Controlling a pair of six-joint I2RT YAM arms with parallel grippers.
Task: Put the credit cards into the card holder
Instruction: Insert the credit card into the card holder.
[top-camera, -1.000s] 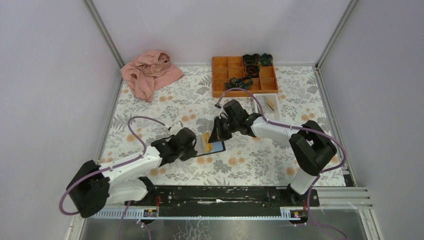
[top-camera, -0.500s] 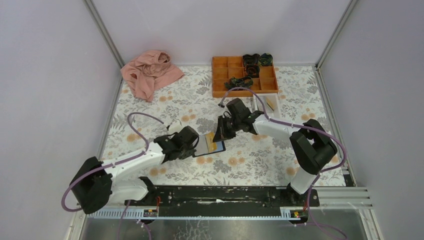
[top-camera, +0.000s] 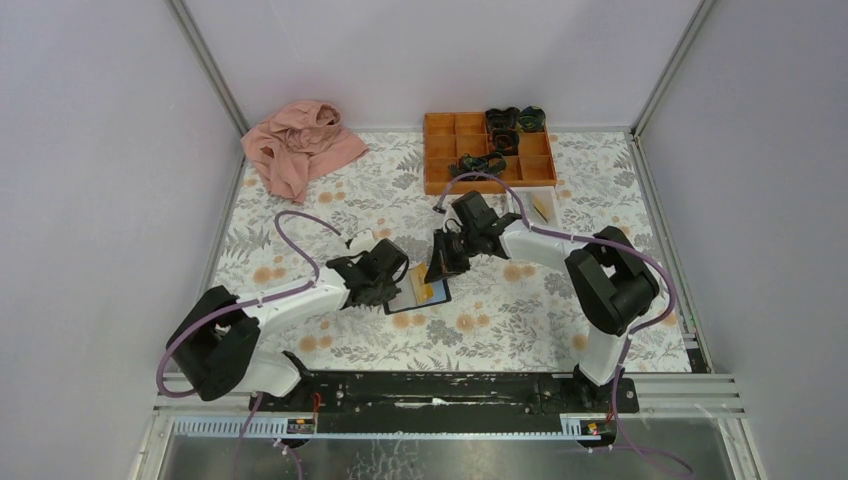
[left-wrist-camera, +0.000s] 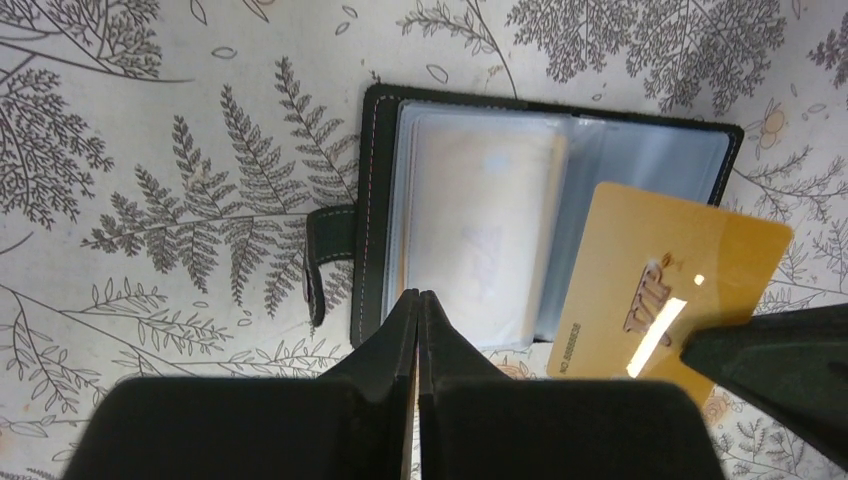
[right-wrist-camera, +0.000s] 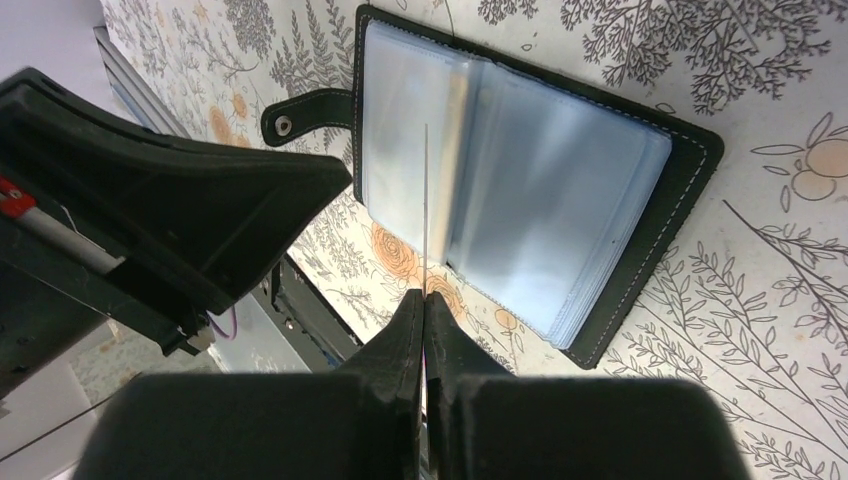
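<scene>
Two fingers of the left gripper (left-wrist-camera: 418, 300), pressed together, are set at the open card holder's (left-wrist-camera: 650, 150) near edge, one pale card (left-wrist-camera: 480, 230) seems pocketed, a gold VIP card (left-wrist-camera: 660, 280) is pinched above by the right gripper (right-wrist-camera: 424, 300), and another card (top-camera: 543, 207) is seen in the white tray (top-camera: 556, 212) beyond.

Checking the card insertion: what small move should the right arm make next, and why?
Probably lower the gold card edge-first toward a pocket: the right gripper pinches it above the open card holder, not yet inside, while the shut left gripper rests at its edge.
</scene>
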